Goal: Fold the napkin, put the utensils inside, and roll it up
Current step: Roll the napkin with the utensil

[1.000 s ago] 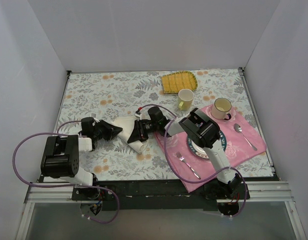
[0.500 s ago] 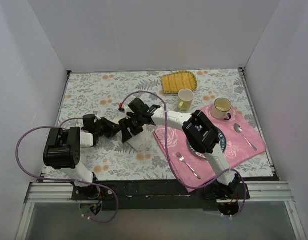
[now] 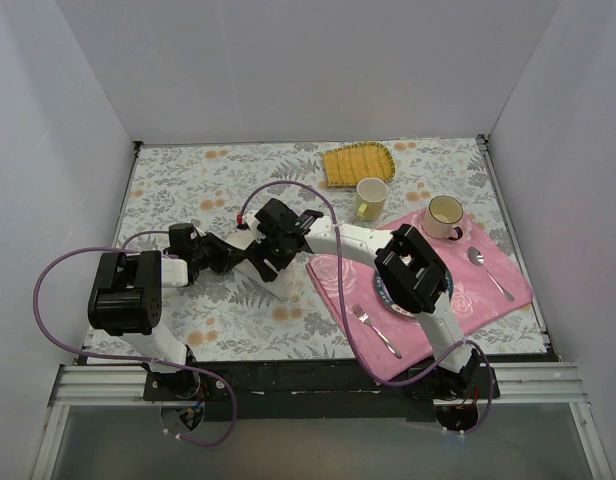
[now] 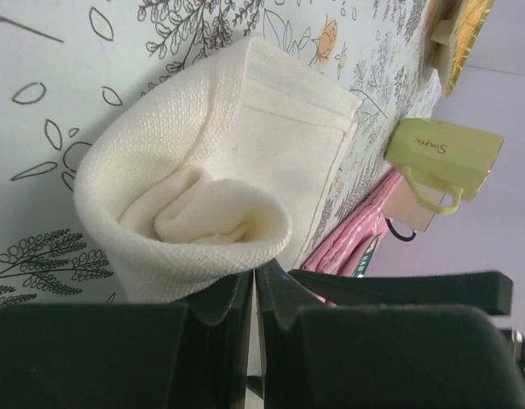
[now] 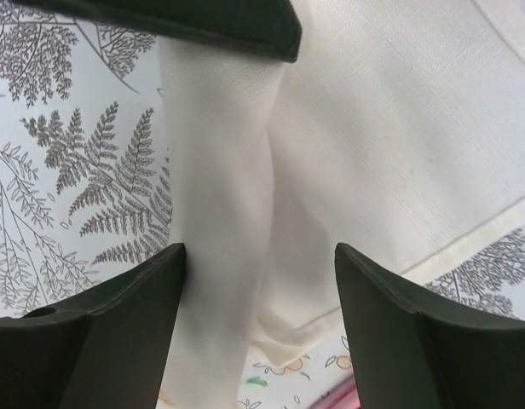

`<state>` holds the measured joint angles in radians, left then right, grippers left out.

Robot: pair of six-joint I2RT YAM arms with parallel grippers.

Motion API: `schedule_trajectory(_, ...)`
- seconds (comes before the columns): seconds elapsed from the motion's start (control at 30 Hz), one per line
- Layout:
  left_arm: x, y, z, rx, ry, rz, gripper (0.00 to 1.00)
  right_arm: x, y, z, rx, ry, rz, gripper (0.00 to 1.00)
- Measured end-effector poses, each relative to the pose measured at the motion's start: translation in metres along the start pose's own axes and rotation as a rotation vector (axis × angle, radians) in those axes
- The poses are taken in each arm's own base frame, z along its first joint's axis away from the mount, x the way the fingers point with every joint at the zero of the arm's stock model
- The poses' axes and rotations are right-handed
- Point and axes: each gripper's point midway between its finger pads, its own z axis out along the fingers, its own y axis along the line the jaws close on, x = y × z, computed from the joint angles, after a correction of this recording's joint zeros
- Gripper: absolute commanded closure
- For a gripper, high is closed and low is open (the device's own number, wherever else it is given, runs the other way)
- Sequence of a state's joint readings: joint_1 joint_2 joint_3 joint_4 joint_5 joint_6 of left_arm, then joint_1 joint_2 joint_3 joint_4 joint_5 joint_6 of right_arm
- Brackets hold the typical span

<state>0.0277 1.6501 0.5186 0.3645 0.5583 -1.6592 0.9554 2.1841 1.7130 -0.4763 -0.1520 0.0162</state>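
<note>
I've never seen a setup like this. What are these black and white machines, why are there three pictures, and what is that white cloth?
These are two robot arms bolted at the table's near edge. The wide picture comes from a fixed camera above and behind them. The two close-ups come from a small camera on each arm's wrist. The left pincer is shut and seems to pinch the edge of a rolled-up cream napkin. The right pincer is open, with a finger on either side of the same napkin. Also on the flowered table are a pink mat with a fork and a spoon, a green mug, a cream cup and a yellow mat.
</note>
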Motion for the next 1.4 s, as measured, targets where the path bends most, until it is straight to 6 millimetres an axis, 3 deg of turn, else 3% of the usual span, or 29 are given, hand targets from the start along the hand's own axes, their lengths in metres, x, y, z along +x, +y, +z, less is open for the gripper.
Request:
schedule_trajectory(0.27, 0.0, 0.001, 0.001, -0.05, 0.032, -0.012, 0.95, -0.008, 0.02, -0.016, 0.096, -0.042, -0.209, 0.2)
schedule_trajectory(0.4, 0.001, 0.002, 0.001, -0.064, 0.043, -0.011, 0.95, -0.007, 0.029, -0.011, 0.119, -0.04, -0.279, 0.2)
schedule_trajectory(0.57, 0.001, 0.002, 0.001, -0.076, 0.051, -0.007, 0.95, -0.003, 0.02, 0.006, 0.18, -0.023, -0.34, 0.23)
schedule_trajectory(0.67, 0.001, 0.002, 0.001, -0.083, 0.056, -0.006, 0.95, -0.002, 0.016, 0.012, 0.214, -0.021, -0.372, 0.3)
schedule_trajectory(0.83, 0.0, 0.002, 0.0, -0.099, 0.063, 0.004, 0.93, -0.004, 0.017, 0.016, 0.232, -0.028, -0.394, 0.58)
schedule_trajectory(1.03, -0.003, 0.001, -0.002, -0.129, 0.076, 0.045, 0.82, -0.005, 0.021, 0.022, 0.203, -0.034, -0.367, 0.79)
schedule_trajectory(1.17, -0.011, -0.006, -0.01, -0.16, 0.049, 0.092, 0.64, -0.007, 0.022, 0.023, 0.127, -0.047, -0.304, 0.84)
schedule_trajectory(1.23, -0.02, -0.015, -0.02, -0.167, 0.007, 0.118, 0.56, -0.006, 0.024, 0.024, 0.066, -0.051, -0.26, 0.85)
schedule_trajectory(1.4, -0.055, -0.052, -0.053, -0.157, -0.172, 0.183, 0.5, -0.008, 0.027, 0.025, -0.09, -0.063, -0.147, 0.86)
